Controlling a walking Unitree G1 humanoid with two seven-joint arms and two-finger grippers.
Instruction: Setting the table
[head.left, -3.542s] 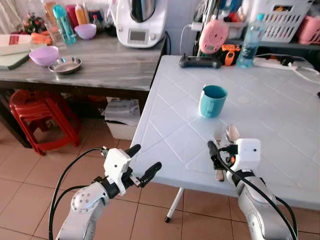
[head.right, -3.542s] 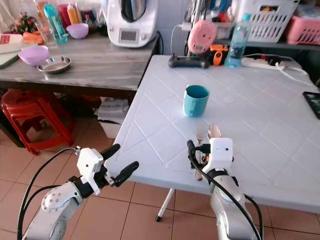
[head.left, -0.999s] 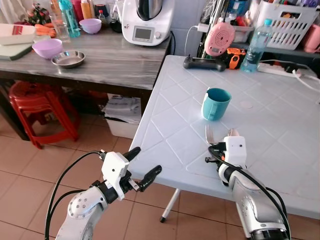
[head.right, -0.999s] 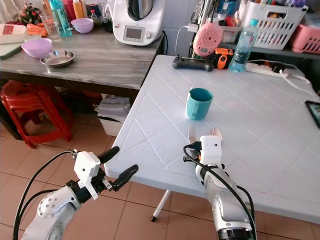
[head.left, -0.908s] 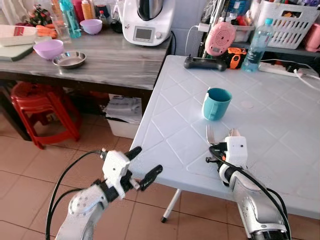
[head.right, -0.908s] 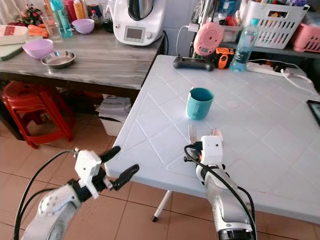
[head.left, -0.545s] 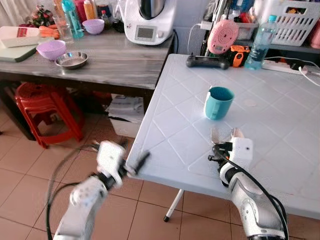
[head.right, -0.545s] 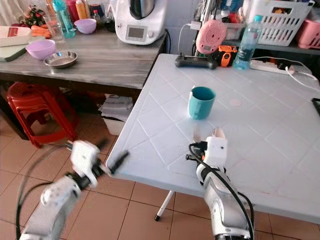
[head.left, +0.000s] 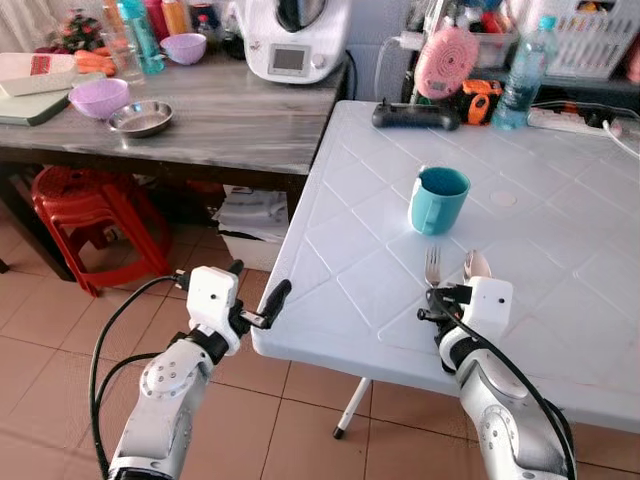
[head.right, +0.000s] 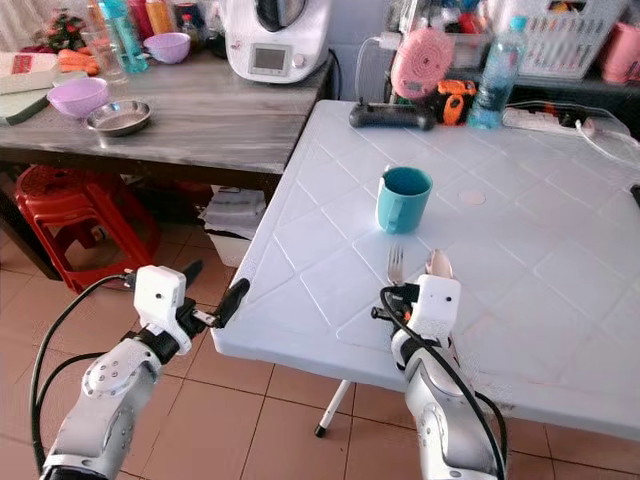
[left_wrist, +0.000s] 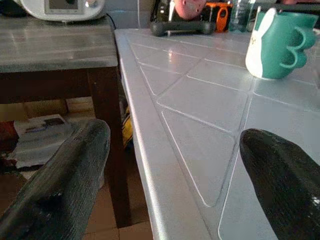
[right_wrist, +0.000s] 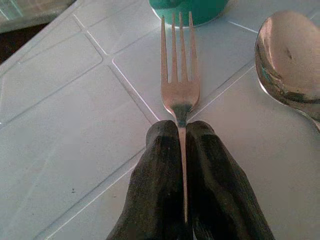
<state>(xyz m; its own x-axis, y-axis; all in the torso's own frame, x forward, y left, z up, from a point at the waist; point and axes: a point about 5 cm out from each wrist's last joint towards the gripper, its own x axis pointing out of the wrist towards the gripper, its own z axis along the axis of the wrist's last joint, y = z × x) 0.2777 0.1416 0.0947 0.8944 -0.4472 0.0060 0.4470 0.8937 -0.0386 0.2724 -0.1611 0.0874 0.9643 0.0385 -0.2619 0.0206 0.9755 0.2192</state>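
Right gripper (right_wrist: 181, 150) clenched on fork (right_wrist: 178, 75), tines toward mug (head.left: 438, 199), spoon (head.left: 476, 265) just beside; left gripper (head.left: 258, 300) spread at table (head.left: 340, 270) edge.

Mug (head.left: 438, 199) blocks just beyond fork (right_wrist: 179, 85).

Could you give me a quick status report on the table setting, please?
Right gripper shut on fork, over white table. Spoon beside it, teal mug just ahead. Left gripper open at table edge.
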